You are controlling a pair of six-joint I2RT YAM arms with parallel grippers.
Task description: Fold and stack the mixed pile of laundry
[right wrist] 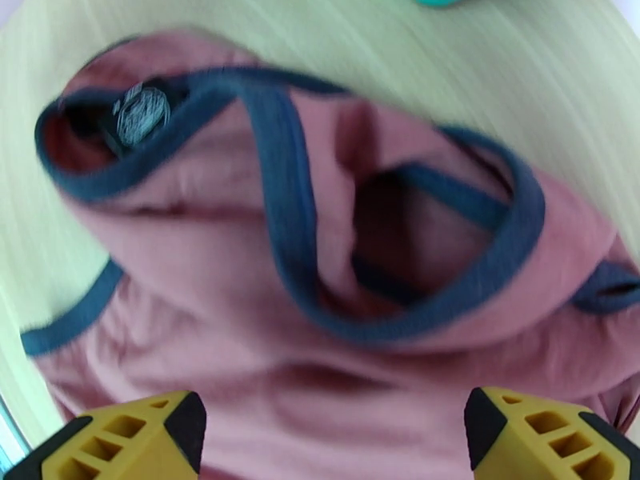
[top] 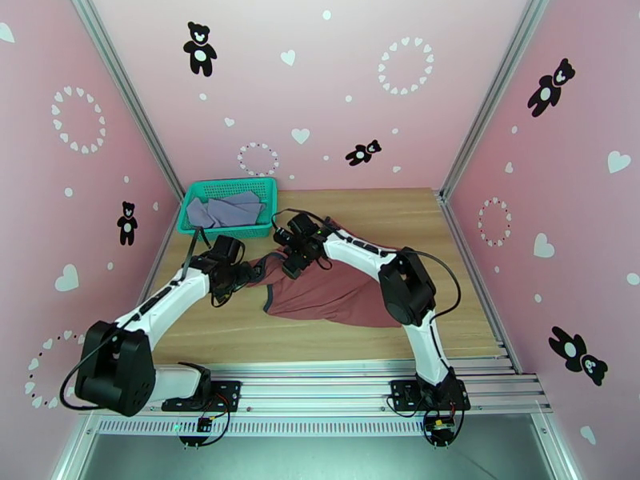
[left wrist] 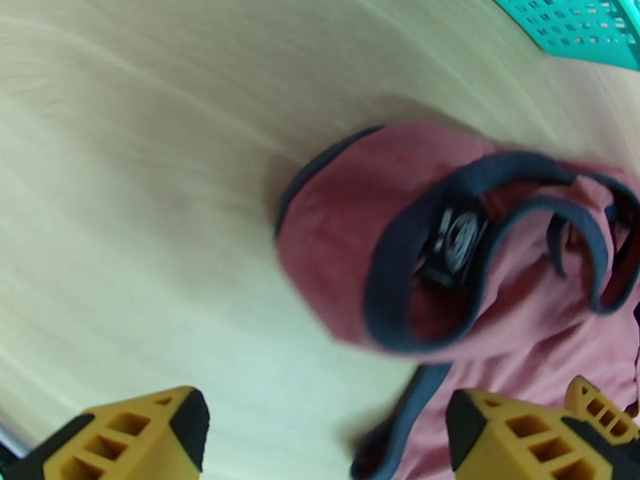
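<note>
Down on the wooden table (top: 416,222) between my two arms lies the rust-red tank top (top: 336,294), crumpled, its body spread toward my right side and its straps bunched at the far left end.

My left gripper (left wrist: 320,426) hangs over that left edge. Its yellow fingers (left wrist: 152,430) are spread wide, with bare wood under one and red cloth under the other, and nothing is pinched between them. Just past them the tank top (left wrist: 352,258) shows its navy trim (left wrist: 384,274) looping round an opening, with a small label (left wrist: 456,238) inside.

My right gripper (right wrist: 336,426) hovers over the same bunched end, its fingers (right wrist: 144,434) set wide apart with nothing between them. Below it the tank top (right wrist: 320,234) is all folds and dark-edged loops, blurred.

From above, the left gripper (top: 236,274) and right gripper (top: 292,262) are close together over the straps.

Farther back, in the left corner, the teal mesh basket (top: 232,183) holds the grey-lavender shirt (top: 228,210), rumpled.
</note>
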